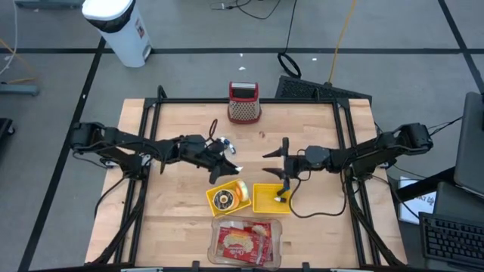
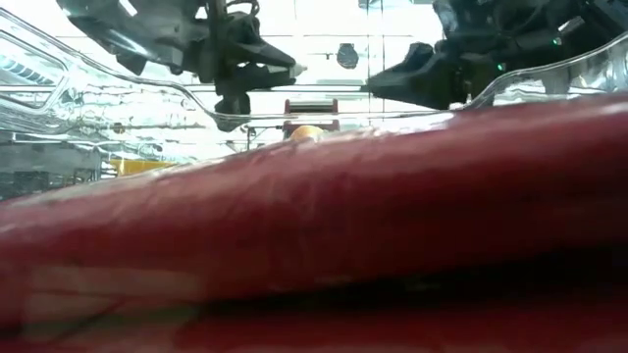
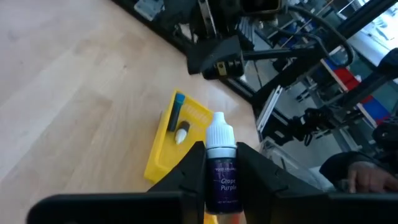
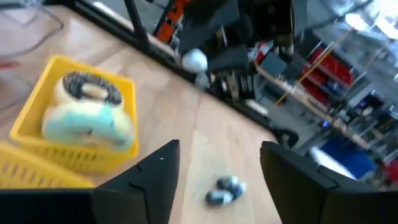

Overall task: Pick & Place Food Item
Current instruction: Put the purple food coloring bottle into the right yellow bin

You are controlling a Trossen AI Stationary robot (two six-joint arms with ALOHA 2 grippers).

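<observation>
The left hand (image 3: 221, 171) is clenched on a small dropper bottle (image 3: 221, 163) with a white cap and a dark label that reads "Grape Purple"; it hangs above the table (image 1: 181, 204) left of centre, just far of a yellow basket (image 1: 228, 198) with a round food item in it. The right hand (image 1: 276, 162) hangs right of centre with its fingers (image 4: 155, 177) spread apart and nothing between them. Below it a second yellow basket (image 1: 270, 198) holds a marker-like thing (image 3: 177, 121). At the near edge a clear container (image 1: 245, 242) holds red packets whose print is too small to read. A red and grey box grater (image 1: 244, 104) stands at the far edge.
</observation>
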